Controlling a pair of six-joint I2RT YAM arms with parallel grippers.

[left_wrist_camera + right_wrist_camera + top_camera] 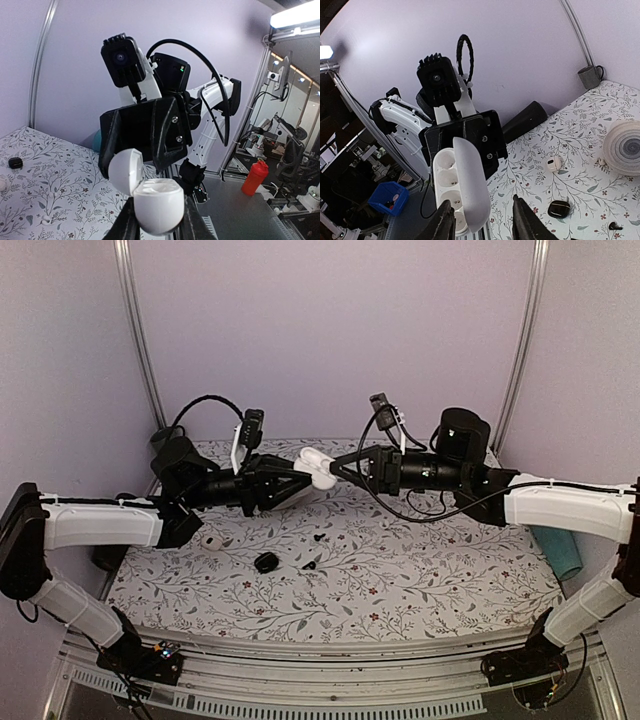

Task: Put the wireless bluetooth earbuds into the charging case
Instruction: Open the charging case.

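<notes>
Above the flowered table (430, 580), in the top view, the left gripper (298, 480) holds the white charging case (316, 464) up in the air. The right gripper (338, 468) meets it from the other side, with its tip just beside the case. Small black bits (265, 562) lie on the cloth below. I cannot make out an earbud for sure from here.

In the left wrist view, the case sits clamped between the two left fingers, and its round lid (125, 170) is swung open. The black body of the right gripper stands just behind the lid.

In the right wrist view, the open case shows its wells (446, 186), and they look empty. The right jaws stand partly apart. The case is near one finger, but I see nothing pinched between them. A small box-like thing, white with a dark spot, lies on the table well apart from the case. The earbuds I cannot pick out with certainty.

In my judgement the case is lifted and opened, but no earbud is seated yet. Picking up both and putting them in is the main part, and it is not yet done.

No brand, label or writing can be read in any view.
</notes>
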